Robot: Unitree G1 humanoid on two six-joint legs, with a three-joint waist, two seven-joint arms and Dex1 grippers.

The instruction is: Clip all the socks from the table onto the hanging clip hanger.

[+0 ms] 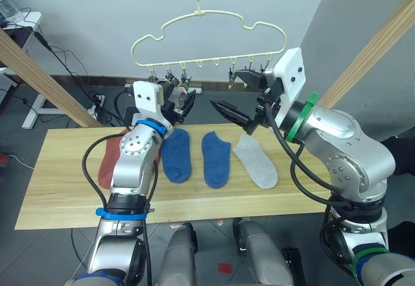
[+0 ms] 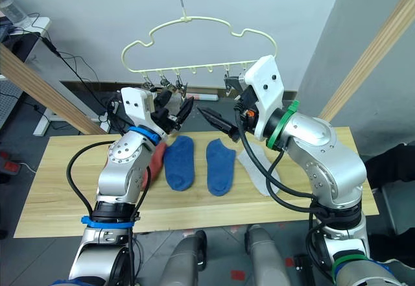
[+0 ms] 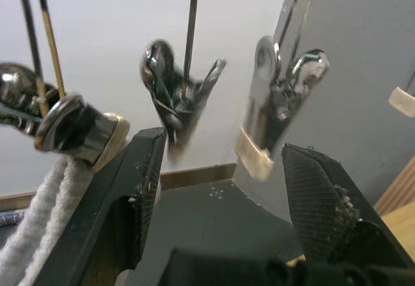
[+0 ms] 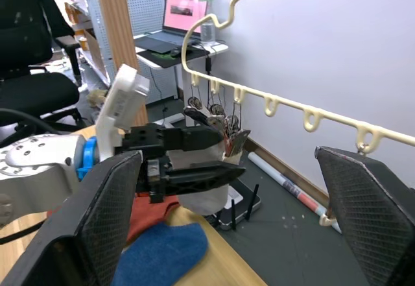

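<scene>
We have both grippers raised at the clip hanger (image 1: 209,38). Left gripper (image 3: 220,169) fingers spread just below the silver clips (image 3: 282,98), holding nothing. Right gripper (image 1: 238,95) spread wide, empty. Rust-red sock (image 1: 107,159), two blue socks (image 1: 176,155), grey sock (image 1: 256,161) lie on the table (image 1: 58,182).

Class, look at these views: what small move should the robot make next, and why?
Probably move the left hand in at the clips by the white sock already hanging there, and close it. Both hands are open, up by the clip hanger, while four socks lie unclipped on the table.
</scene>
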